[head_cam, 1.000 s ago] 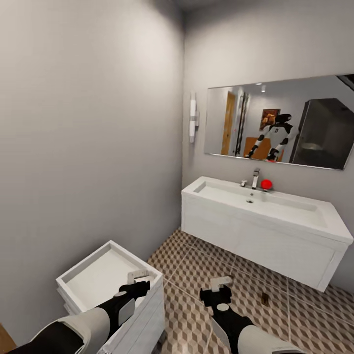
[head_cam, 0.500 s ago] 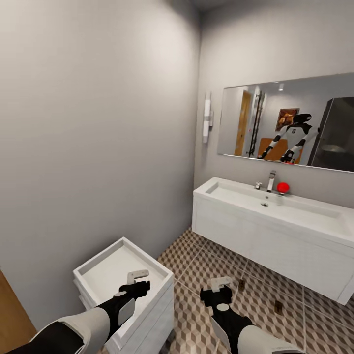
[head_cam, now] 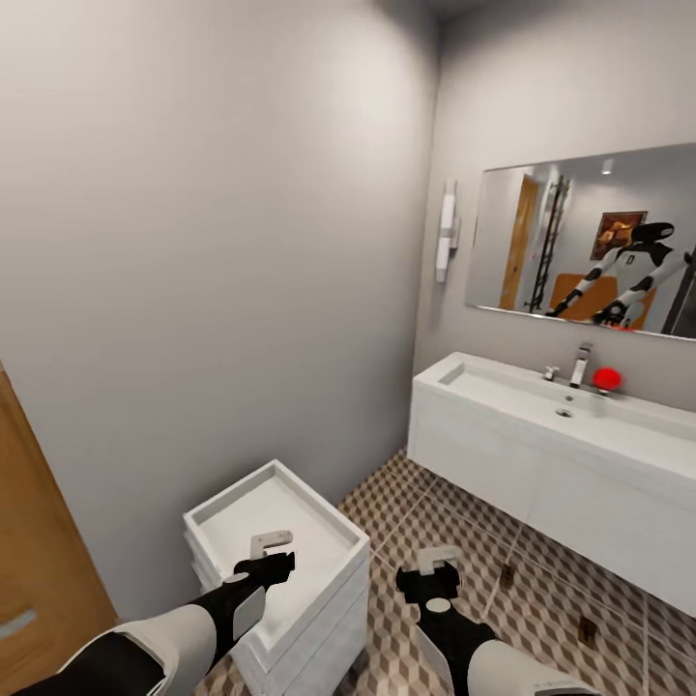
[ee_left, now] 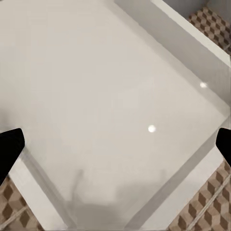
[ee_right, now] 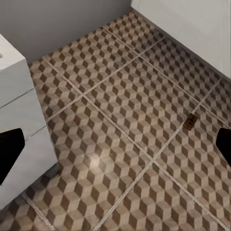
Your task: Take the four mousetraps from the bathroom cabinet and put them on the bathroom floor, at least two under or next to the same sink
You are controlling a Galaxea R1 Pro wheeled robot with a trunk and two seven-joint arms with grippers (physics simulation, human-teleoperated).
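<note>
Two mousetraps lie flat on the bathroom floor (head_cam: 454,522) in front of the sink (head_cam: 541,454), one (head_cam: 507,576) nearer me and one (head_cam: 586,631) further right. The right wrist view has one mousetrap (ee_right: 190,122) on the tiles ahead of the fingers. My right gripper (head_cam: 437,561) hangs open above the floor, empty. My left gripper (head_cam: 271,543) is open and empty over the top tray of the white drawer unit (head_cam: 319,580). The cabinet is out of direct view.
An orange-brown wooden panel (head_cam: 39,541) fills the lower left edge. Grey walls meet in the corner behind the drawer unit. A mirror (head_cam: 580,242) hangs over the sink, showing the robot's reflection. A red ball (head_cam: 606,378) sits by the tap. A wall light (head_cam: 446,232) is beside the mirror.
The camera has swung left, so sink, mirror and drawer unit slid right in the picture and the wooden panel grew at the left. Both arms hold the same pose.
</note>
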